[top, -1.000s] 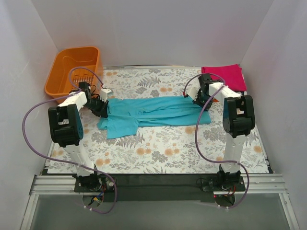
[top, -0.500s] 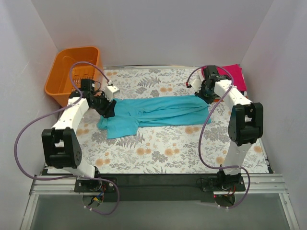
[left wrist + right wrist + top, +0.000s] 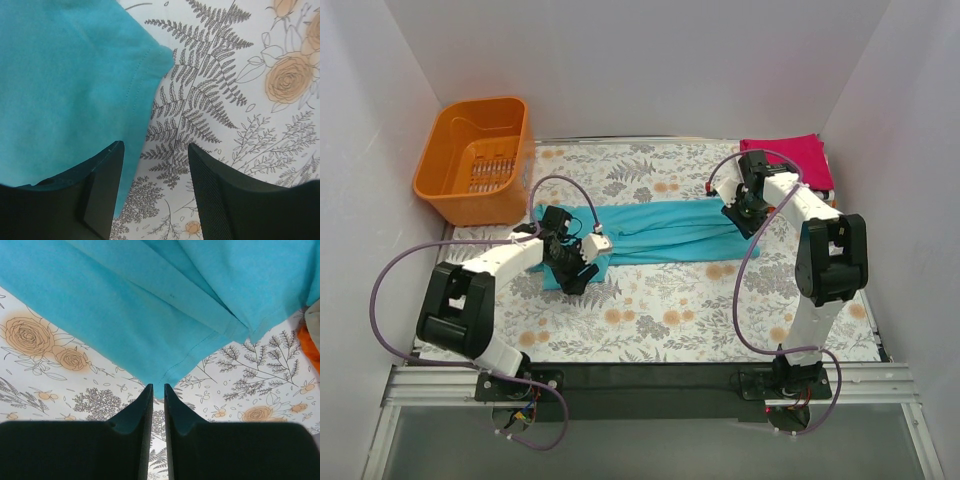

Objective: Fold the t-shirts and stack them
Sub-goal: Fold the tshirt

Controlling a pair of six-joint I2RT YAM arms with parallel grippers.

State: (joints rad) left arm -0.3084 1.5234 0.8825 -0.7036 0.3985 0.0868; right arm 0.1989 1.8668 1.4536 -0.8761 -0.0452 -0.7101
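The teal t-shirt (image 3: 650,230) lies spread across the middle of the table, partly folded lengthwise, with one sleeve (image 3: 560,265) pointing toward the front left. My left gripper (image 3: 575,275) is open at that sleeve's edge. In the left wrist view (image 3: 155,150) one finger is over the teal cloth (image 3: 65,85) and the gap is over the tablecloth. My right gripper (image 3: 738,215) is at the shirt's right end. In the right wrist view (image 3: 157,390) it is shut above a hemmed corner of the teal shirt (image 3: 165,375). The magenta t-shirt (image 3: 790,160) lies folded at the back right.
The orange plastic basket (image 3: 475,145) stands at the back left. A floral tablecloth (image 3: 700,310) covers the table. White walls close in the left, back and right. A bit of orange cloth (image 3: 311,347) shows at the right edge of the right wrist view.
My left gripper has left the shirt's left end and moved forward and right to the sleeve's edge. My right gripper moved slightly back and then forward again at the shirt's right end.
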